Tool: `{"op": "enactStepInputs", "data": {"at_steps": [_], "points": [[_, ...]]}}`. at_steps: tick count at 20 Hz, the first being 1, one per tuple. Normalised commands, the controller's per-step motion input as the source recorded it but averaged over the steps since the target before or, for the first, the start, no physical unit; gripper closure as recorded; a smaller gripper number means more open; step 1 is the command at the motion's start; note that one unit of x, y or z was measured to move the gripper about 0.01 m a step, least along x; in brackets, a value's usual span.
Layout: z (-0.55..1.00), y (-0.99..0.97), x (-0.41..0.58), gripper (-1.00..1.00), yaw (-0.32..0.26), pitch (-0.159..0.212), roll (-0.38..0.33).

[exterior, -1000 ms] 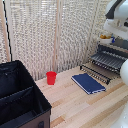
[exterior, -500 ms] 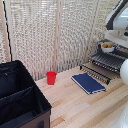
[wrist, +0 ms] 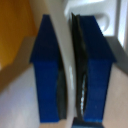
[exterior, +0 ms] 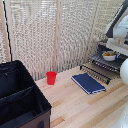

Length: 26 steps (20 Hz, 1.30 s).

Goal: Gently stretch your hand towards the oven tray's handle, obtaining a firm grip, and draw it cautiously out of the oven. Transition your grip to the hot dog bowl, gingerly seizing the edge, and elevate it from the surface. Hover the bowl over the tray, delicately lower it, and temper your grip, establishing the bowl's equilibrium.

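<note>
1. Claw: blue pads pinched on the thin white rim of the hot dog bowl. In the wrist view the rim curves between the two pads, with no gap showing on either side.
2. Exterior view: the bowl hangs right under the claw, over the oven tray, which is pulled out in front of the oven. I can't tell if the bowl's base is touching the bars yet or just above them.
3. Step in hand, as I read it: lower and set down. Keep the descent straight and slow; the grip is on one edge only, so any tilt tips the hot dog toward the far side.
4. Aim for the base to span several bars, well back from the tray's handle at the front edge.
5. Spread the pads only once the bowl sits flat and takes its own weight, and open gradually so the rim isn't dragged sideways.
6. Retreat straight up along the rim line. Red cup and dark blue book lie well away on the table and pose no conflict.
</note>
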Motion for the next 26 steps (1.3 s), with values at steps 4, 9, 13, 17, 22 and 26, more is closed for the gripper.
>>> {"op": "enactStepInputs", "data": {"at_steps": [4, 9, 13, 17, 22, 26], "points": [[-0.16, -0.07, -0.271, 1.00, -0.106, 0.000, 0.001], [-0.08, 0.02, -0.210, -1.00, -0.072, 0.014, -0.001], [0.07, 0.15, 0.000, -1.00, -0.044, 0.013, -0.029], [0.08, 0.19, 0.031, -1.00, -0.063, 0.074, 0.000], [0.04, 0.28, 0.102, -1.00, -0.072, 0.063, 0.012], [-0.01, 0.53, 0.129, -1.00, -0.078, 0.009, 0.000]]}}
